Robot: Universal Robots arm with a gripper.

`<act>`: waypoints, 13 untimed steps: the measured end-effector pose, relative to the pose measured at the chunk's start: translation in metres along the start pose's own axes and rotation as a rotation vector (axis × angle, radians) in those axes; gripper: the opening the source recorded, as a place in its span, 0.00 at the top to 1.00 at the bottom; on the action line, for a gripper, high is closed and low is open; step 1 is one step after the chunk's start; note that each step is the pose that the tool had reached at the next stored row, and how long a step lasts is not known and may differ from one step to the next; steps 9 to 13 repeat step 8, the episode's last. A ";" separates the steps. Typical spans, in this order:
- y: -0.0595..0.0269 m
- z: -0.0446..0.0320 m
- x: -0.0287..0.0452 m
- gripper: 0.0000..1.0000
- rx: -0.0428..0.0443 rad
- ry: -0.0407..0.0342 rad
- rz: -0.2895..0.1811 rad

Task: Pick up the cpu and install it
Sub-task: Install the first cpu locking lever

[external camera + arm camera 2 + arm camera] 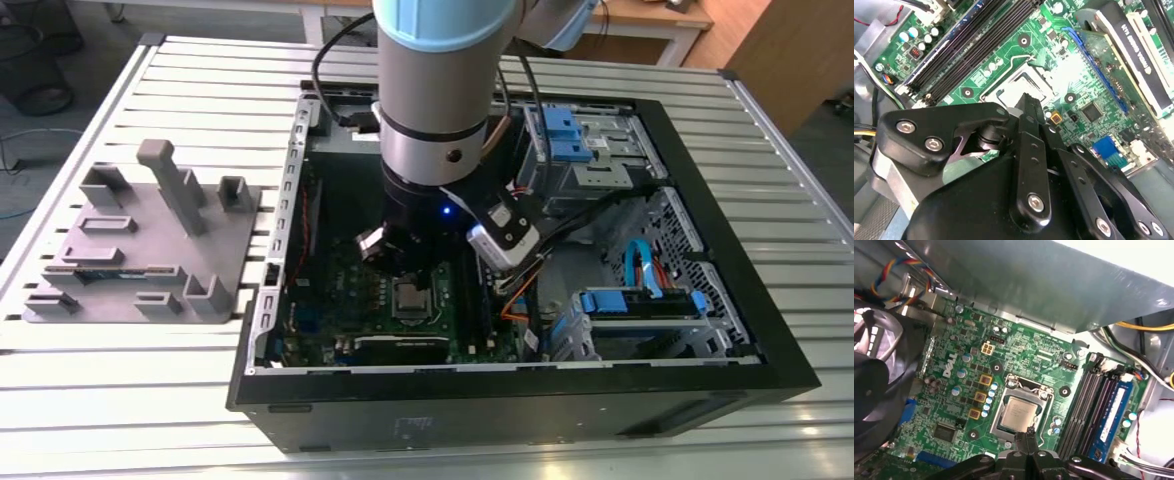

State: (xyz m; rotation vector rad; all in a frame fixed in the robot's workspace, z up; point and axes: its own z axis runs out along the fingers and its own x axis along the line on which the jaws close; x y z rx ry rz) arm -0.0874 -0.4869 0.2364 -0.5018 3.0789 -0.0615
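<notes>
Lying flat in socket: cpu

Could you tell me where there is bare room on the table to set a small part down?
The slatted table is bare in front of the grey tray, between it and the near edge, and along the far strip beyond the tray. Inside the open computer case it is crowded: the arm hangs over the motherboard, where the cpu sits in its socket, with drive cages and cables beside.

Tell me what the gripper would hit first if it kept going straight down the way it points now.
Probably the cpu lying in its socket frame on the motherboard. In the first wrist view the gripper points at the chip's near edge, so depth is unclear and it might meet the frame first.
</notes>
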 end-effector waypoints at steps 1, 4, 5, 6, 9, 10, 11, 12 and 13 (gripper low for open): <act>0.0000 0.0000 0.0000 0.89 0.0000 0.0000 0.000; 0.0000 -0.0001 0.0001 0.89 0.0007 0.0003 0.000; 0.0000 0.0000 0.0001 0.89 0.0008 0.0003 0.000; 0.0000 0.0000 0.0001 0.89 0.0008 0.0003 0.000; 0.0000 -0.0001 0.0001 0.89 0.0009 0.0003 0.000; 0.0000 -0.0001 0.0001 0.89 0.0009 0.0003 0.000; 0.0000 -0.0001 0.0001 0.89 0.0009 0.0003 0.000; 0.0000 -0.0001 0.0001 0.89 0.0009 0.0003 0.000; 0.0000 -0.0001 0.0001 0.89 0.0009 0.0003 0.000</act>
